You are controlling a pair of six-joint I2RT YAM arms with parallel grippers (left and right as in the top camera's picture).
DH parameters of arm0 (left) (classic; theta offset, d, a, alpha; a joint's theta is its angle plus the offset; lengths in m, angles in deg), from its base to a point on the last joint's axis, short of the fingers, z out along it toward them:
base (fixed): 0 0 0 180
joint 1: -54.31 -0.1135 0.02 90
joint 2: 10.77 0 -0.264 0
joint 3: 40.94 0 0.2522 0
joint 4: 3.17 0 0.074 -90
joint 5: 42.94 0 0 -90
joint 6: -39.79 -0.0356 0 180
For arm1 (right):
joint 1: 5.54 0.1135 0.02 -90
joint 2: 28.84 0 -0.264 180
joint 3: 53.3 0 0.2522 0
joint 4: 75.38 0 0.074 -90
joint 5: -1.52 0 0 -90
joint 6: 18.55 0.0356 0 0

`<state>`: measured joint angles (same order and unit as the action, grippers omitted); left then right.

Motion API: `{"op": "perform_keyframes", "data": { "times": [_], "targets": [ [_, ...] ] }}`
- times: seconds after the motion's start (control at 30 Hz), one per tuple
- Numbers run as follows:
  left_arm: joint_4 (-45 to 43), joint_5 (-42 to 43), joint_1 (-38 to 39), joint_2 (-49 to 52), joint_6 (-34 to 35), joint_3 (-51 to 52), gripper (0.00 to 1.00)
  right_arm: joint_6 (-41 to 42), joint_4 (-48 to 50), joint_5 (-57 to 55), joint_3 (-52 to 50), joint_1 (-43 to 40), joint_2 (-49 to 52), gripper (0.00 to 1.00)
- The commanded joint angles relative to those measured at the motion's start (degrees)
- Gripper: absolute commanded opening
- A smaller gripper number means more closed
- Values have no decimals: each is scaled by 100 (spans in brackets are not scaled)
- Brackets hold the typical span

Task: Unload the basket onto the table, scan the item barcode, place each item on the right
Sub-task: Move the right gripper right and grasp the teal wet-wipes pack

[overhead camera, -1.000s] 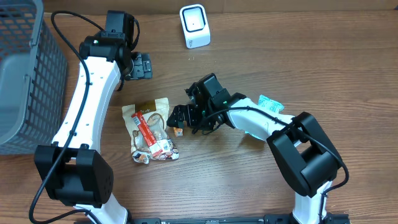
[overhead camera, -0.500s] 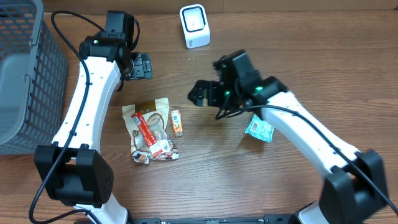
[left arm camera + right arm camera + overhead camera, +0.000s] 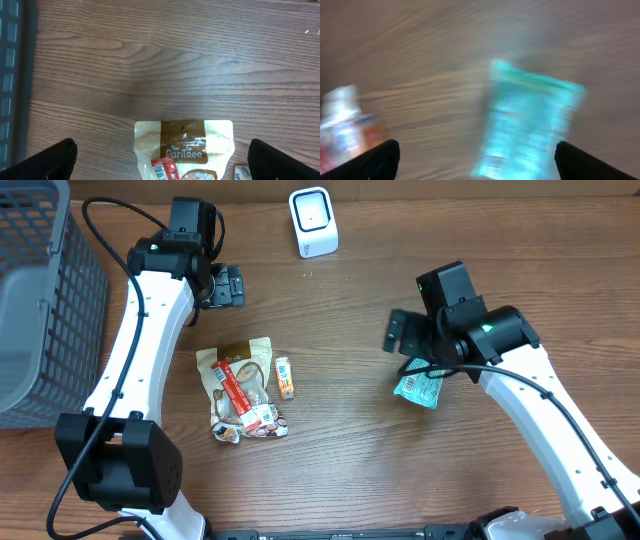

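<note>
Overhead, bare wood bench (image 3: 340,470) lies open along the near edge. Mid-bench sit a pouch (image 3: 240,385), its label apparently reading "PanTree", and a teal packet (image 3: 420,390) partly under the right pincer (image 3: 405,348), which is spread wide and empty. Left pincer (image 3: 228,286) likewise gapes empty beyond the pouch. Farthest: scanner (image 3: 313,221); basket (image 3: 40,300) at the left edge.
</note>
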<state>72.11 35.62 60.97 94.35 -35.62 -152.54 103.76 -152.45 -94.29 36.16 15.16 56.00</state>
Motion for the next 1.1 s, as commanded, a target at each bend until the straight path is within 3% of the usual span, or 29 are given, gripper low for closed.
{"op": "perform_keyframes", "data": {
  "times": [0.0, 0.83, 1.07],
  "targets": [
    [-4, -74, 11, -87, 20, -90, 100, 699, -304, -1215, 66, -140, 74, 100],
    [-4, -74, 11, -87, 20, -90, 100, 697, 4, -343, -461, -181, 476, 99],
    [-4, -74, 11, -87, 20, -90, 100, 693, 544, -291, -846, -164, 498, 99]
  ]
}}
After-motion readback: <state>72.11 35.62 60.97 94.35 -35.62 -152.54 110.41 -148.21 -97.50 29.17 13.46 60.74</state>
